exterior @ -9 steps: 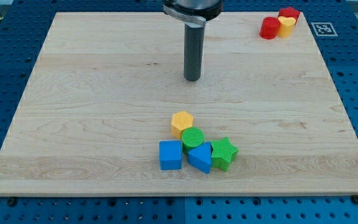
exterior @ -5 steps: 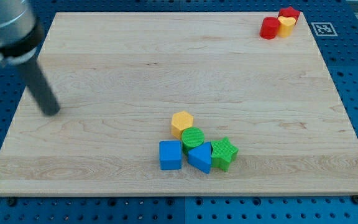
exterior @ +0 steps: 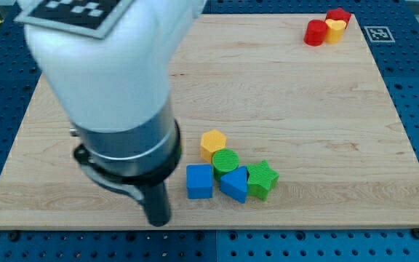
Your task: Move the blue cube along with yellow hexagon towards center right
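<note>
The blue cube (exterior: 199,181) sits on the wooden board (exterior: 304,109) low in the view, just left of centre. The yellow hexagon (exterior: 213,143) lies just above and right of it. My tip (exterior: 159,220) rests on the board near the view's bottom edge, a short way left of and below the blue cube, not touching it. The arm's large white and grey body fills the view's upper left above the rod.
A green cylinder (exterior: 226,161), a blue triangular block (exterior: 234,184) and a green star (exterior: 262,179) crowd against the cube and hexagon on their right. Two red blocks (exterior: 315,33) (exterior: 338,14) and a yellow heart (exterior: 334,29) sit at the top right corner.
My tip swept from top centre to the far left, then down to the bottom, left of the blue cube. The arm now looms large. No block has moved.
</note>
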